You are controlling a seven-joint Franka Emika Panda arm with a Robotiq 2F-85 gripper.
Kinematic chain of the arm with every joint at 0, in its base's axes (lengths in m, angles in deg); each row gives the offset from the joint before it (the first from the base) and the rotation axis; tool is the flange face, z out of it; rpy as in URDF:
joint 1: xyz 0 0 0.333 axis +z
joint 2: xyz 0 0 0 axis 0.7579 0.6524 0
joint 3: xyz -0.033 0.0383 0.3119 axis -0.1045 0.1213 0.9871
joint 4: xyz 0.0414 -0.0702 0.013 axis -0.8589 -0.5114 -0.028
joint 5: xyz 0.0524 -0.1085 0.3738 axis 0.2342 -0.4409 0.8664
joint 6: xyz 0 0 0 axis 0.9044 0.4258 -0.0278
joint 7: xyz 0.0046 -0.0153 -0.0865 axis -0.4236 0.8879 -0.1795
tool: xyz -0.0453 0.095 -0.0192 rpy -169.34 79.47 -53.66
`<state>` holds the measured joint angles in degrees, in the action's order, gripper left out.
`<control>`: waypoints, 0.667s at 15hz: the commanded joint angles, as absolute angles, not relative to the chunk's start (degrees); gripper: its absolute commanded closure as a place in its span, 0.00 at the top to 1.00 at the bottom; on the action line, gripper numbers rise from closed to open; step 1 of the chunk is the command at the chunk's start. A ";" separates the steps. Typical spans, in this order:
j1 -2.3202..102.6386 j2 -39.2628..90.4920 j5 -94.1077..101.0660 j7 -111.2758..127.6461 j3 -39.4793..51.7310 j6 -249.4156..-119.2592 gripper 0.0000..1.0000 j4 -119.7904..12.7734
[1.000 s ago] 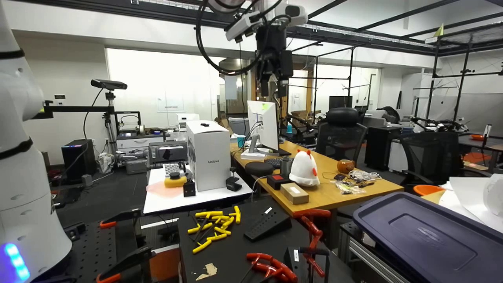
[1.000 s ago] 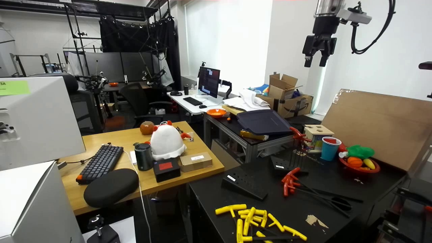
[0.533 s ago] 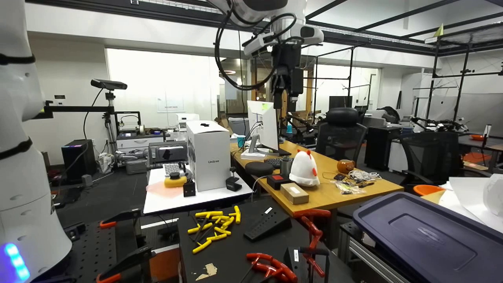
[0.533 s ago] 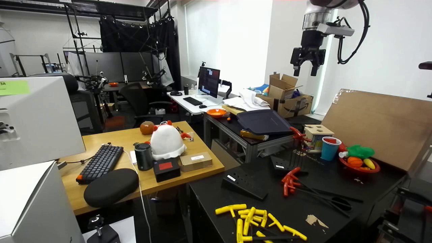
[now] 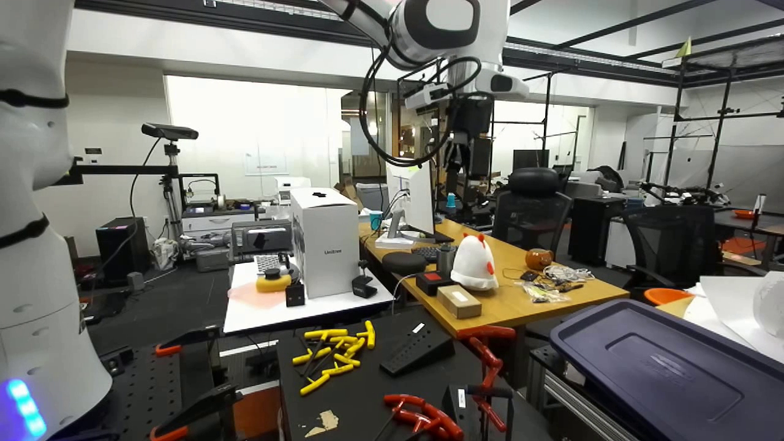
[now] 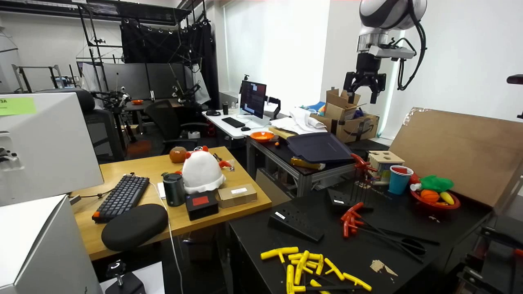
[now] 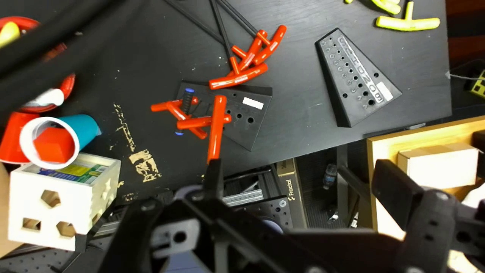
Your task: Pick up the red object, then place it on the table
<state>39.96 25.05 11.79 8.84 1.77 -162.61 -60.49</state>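
My gripper (image 6: 362, 97) hangs high in the air, pointing down, its jaws wide apart with nothing between them. In the wrist view the gripper (image 7: 303, 177) spans a gap of floor between two surfaces. Several red T-handled tools (image 7: 238, 78) lie or stand on the black surface; one upright handle lines up with a fingertip but appears well below. A red block (image 7: 55, 146) sits in a blue cup, and a black box with a red top (image 6: 200, 200) rests on the tan table (image 6: 240, 173). Which red object is meant, I cannot tell.
Yellow T-handled tools (image 6: 302, 261) and a black wedge holder (image 7: 358, 79) lie on the black surface. A white plush (image 5: 473, 263), a cardboard box (image 5: 459, 301) and a monitor (image 5: 413, 190) stand on the tan table. A dark blue lid (image 5: 667, 367) lies nearby.
The arm has come lower, swinging rightward in an exterior view and leftward in an exterior view from elsewhere. The jaws stay apart; the objects have not moved.
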 commanded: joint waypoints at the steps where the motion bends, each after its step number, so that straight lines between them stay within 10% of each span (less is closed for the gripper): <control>1: 38.92 29.77 13.47 11.28 1.42 -159.48 1.00 -55.59; 10: 36.31 39.05 16.28 12.01 1.74 -155.84 1.00 -49.15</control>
<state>36.96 35.97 14.68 10.70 1.63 -159.23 -53.22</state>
